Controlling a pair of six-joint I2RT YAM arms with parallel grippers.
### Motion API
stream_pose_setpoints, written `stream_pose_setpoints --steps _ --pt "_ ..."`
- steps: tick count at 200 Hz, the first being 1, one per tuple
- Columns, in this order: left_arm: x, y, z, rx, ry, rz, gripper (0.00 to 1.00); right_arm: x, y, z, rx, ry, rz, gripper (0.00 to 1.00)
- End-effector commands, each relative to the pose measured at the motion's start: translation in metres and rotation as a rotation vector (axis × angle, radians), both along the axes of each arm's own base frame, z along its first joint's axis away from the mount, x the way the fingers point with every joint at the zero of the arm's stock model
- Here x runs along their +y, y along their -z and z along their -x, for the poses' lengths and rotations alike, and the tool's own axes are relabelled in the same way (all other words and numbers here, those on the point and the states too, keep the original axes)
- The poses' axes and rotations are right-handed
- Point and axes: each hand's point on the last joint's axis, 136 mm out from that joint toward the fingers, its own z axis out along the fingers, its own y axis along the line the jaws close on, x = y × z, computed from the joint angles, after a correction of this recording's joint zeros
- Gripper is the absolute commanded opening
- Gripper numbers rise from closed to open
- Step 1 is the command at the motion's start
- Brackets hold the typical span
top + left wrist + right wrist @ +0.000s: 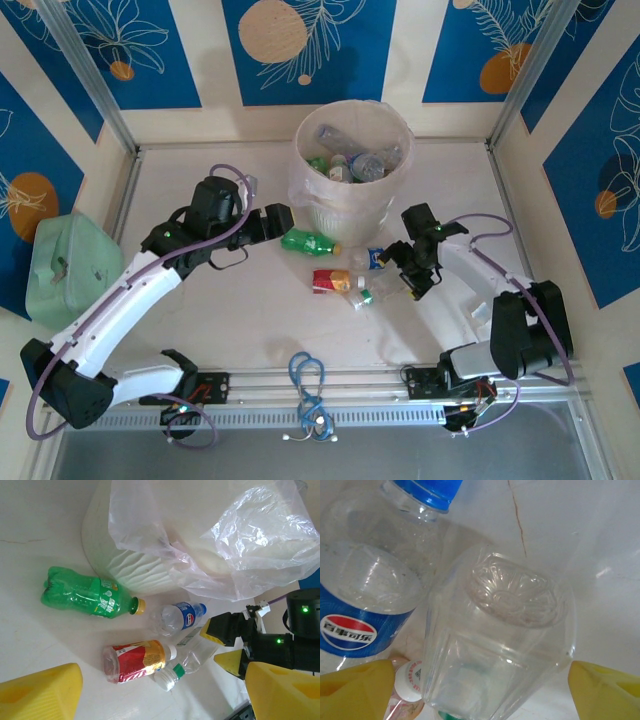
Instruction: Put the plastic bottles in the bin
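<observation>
The right claw (480,685) stands released, its yellow fingers (355,690) either side of the base of a clear bottle (495,630) lying on the surface (230,320), with a blue-labelled bottle (365,595) just beside it and a red-labelled bottle (135,660) near its neck. The left claw (285,218) is released too and holds nothing, hovering near a green bottle (85,597) at the foot of the bin (350,215), where more bottles (355,162) sit inside the bag liner (225,545). Bare surface lies open left of the cluster and toward a blue cable loop (307,375) at the near rail; blue patterned wall panels (150,50) close the back and sides.
</observation>
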Motion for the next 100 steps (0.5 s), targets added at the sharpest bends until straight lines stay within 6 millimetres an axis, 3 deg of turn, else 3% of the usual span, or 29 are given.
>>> stream_pose_setpoints --steps 1,57,100 --pt "-0.002 0.001 -0.001 0.005 0.010 0.019 0.83 -0.004 0.007 0.002 0.017 -0.001 0.011 0.88" --pt "-0.003 0.004 0.000 0.014 0.014 0.020 0.82 -0.010 0.018 0.004 0.047 -0.005 0.047 0.83" --pt "-0.004 0.004 0.000 0.017 0.017 0.022 0.82 -0.013 0.021 0.006 0.052 -0.013 0.063 0.75"
